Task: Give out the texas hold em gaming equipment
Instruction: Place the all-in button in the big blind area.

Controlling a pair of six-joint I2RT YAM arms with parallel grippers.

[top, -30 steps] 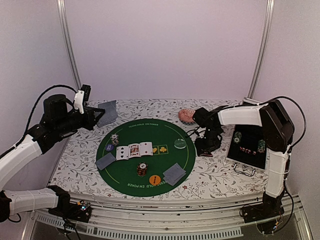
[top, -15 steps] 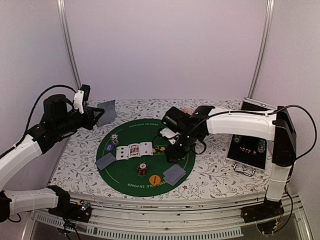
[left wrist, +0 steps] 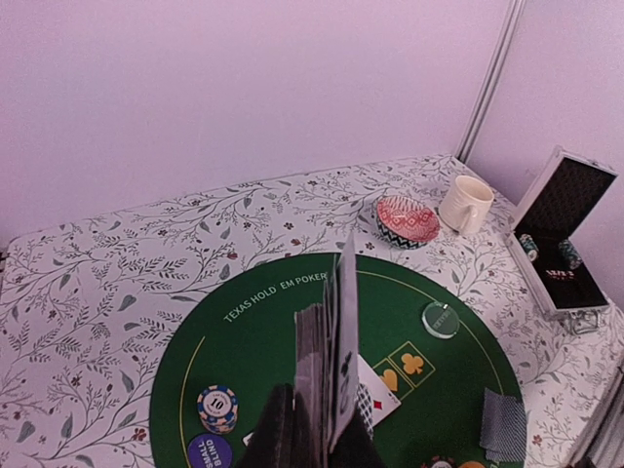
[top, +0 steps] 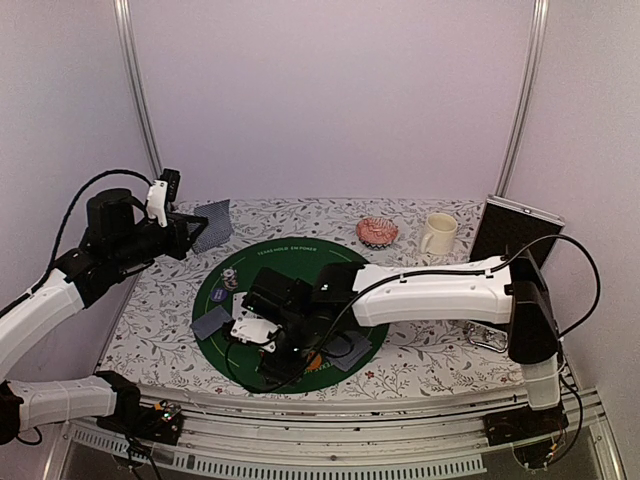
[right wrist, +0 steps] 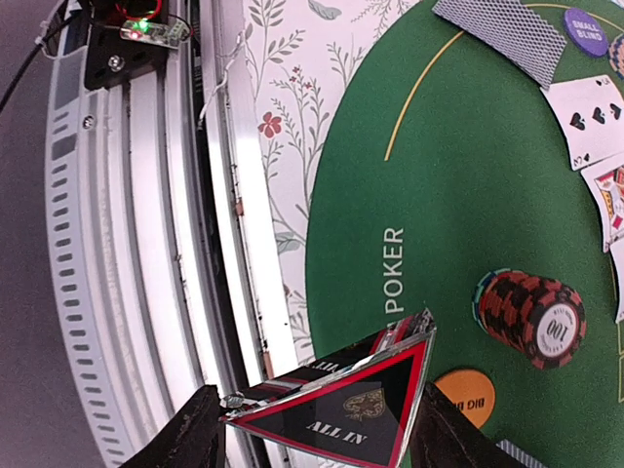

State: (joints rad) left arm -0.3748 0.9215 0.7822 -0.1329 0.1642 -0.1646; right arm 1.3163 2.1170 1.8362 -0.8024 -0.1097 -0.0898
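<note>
Hanging over the near rim of the green mat, the right gripper pinches the black-and-red triangle marker between its two fingers, one on each side. The marker reads ALL IN. I cannot tell if it touches the mat. A metal rail and the flowered cloth lie just on the near side of it. Just past the marker sits the orange button, and next to that a red-and-black chip stack. Farther on lie face-up cards, a pile of face-down cards and the SMALL BLIND button. From above, the long white right arm lies across the mat and hides most of its middle. The left gripper is up high at the far left, clenched on a pack of cards standing on edge. Below it sit a blue-and-white chip stack and the SMALL BLIND button. At the back stand the pink bowl, the cream mug and an open black case.
</note>
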